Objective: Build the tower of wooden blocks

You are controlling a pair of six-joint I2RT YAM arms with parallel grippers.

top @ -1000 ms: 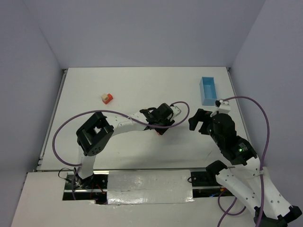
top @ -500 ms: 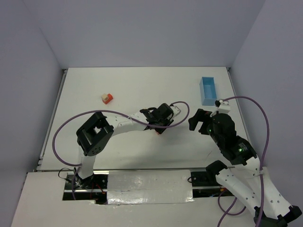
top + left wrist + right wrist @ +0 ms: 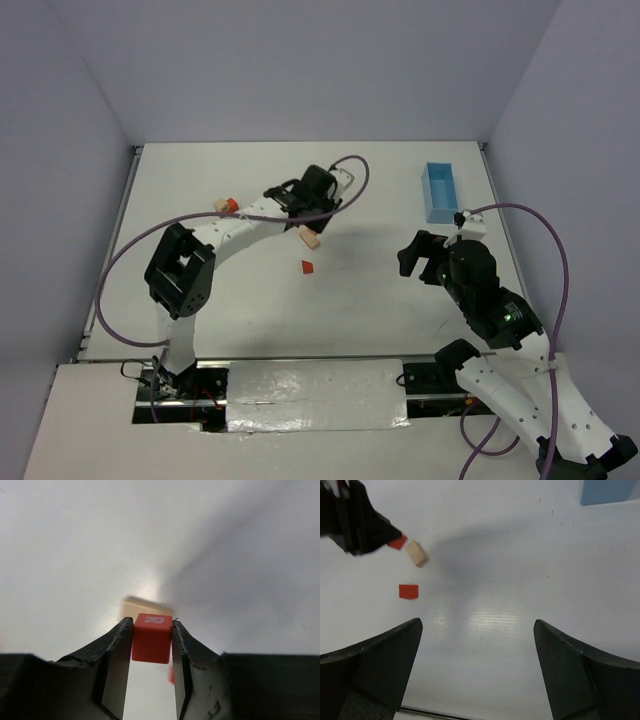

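Far left on the matte white table [image 3: 200,310], a little red-orange and tan pair of blocks [image 3: 226,206] sits beside the left arm. Further in, the left gripper [image 3: 152,630] hangs above the table with its black fingers [image 3: 116,652] pinched on the smooth side faces of a red cube [image 3: 151,639], stamped with a pale "R". Just below it a plain tan block [image 3: 311,238] lies askew on the table, and a flat red piece [image 3: 307,267] lies near that, apart from it. The right gripper [image 3: 477,625] hovers with its jaws spread wide and nothing between them. A light blue box [image 3: 438,192], open-topped and rectangular, stands at the far right.
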